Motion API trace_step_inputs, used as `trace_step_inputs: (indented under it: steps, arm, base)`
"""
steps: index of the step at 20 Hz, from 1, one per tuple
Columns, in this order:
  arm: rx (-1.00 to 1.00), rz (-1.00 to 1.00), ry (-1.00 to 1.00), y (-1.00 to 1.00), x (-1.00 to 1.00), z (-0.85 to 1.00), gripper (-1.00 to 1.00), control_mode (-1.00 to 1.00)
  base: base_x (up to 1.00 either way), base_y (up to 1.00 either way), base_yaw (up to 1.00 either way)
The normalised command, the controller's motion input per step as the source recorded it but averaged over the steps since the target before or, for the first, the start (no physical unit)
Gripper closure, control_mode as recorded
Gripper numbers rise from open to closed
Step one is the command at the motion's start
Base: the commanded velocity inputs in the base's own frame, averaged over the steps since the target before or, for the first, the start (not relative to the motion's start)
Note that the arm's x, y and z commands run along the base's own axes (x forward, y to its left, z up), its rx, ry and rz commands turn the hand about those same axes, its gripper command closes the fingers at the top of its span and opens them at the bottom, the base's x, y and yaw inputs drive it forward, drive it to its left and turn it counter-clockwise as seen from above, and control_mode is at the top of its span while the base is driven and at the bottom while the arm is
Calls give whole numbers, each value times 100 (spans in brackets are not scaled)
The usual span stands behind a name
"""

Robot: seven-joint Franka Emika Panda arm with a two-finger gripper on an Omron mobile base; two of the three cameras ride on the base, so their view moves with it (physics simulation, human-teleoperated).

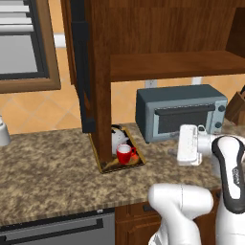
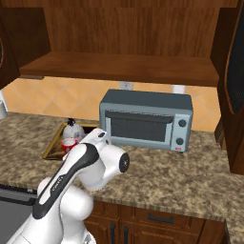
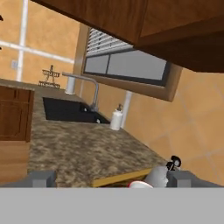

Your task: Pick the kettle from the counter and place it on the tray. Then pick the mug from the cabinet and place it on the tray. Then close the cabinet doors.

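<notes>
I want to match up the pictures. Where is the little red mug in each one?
Left base view: the red mug sits on the tray, about midway across the picture, below the open cabinet door.
Right base view: the mug is at the left, just beyond the arm.
Hand view: a sliver of its rim peeks in at the bottom edge, right of center.
Shared landmark: the kettle right beside it on the tray.

Arm (image 1: 229, 177) is finished in glossy white, rounded link shells, bulbous joint housings. A black glossy strip with small pale lettering is inlaid along one link; a dark round joint cap is seen in the right base view. Hand block is boxy and white, finger tips (image 3: 41, 178) small, dark grey
</notes>
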Motion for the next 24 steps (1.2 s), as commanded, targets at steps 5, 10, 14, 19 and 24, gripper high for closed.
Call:
trace_step_inputs:
  steps: [5, 10, 14, 19, 24]
  arm:
    - [12, -15, 0, -41, -13, 1, -100, -100]
    - [20, -19, 0, -86, -13, 19, -100, -100]
    - [19, -14, 0, -88, -4, 43, -100, -100]
    - [16, -11, 0, -78, -4, 54, -100, -100]
    - [12, -12, 0, -69, -10, 39, -100, -100]
  base:
    - [0, 0, 0]
    - [0, 0, 0]
    - [0, 0, 0]
    - [0, 0, 0]
    - [0, 0, 0]
